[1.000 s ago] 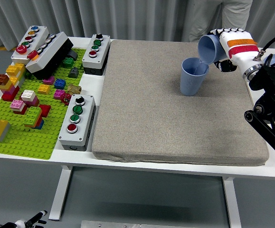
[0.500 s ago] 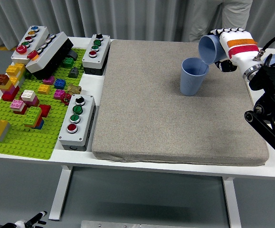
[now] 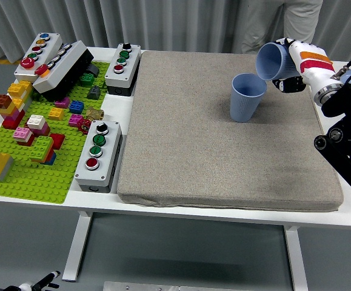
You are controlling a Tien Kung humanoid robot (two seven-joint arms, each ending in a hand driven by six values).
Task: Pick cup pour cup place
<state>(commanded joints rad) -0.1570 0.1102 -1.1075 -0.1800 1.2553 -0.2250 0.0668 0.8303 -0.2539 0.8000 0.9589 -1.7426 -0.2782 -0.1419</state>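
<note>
Blue cup [image 3: 271, 61] number one sits in the right robot hand [image 3: 296, 60], whose white fingers are wrapped around its body; it is tipped on its side with the mouth facing toward nine o'clock and slightly down. Its lip hangs just above and beside the rim of the second blue cup [image 3: 246, 97], which stands upright on the grey mat [image 3: 223, 139] at about one o'clock of the mat's middle. The two cups look very near each other, though whether they touch cannot be told. No contents are visible leaving the tilted cup.

Judging by this, the pick is done and the pour is under way or close to its end; setting the held cup back down upright on the mat is what remains.

Farther out, the desk [image 3: 133, 103] carries button boxes [image 3: 98, 154] along the mat's nine o'clock edge and a green baseplate [image 3: 36, 176] covered with coloured bricks. A person [image 3: 278, 24] stands at twelve o'clock behind the desk, hands not visible. The left gripper is just in view at the bottom-left edge.
</note>
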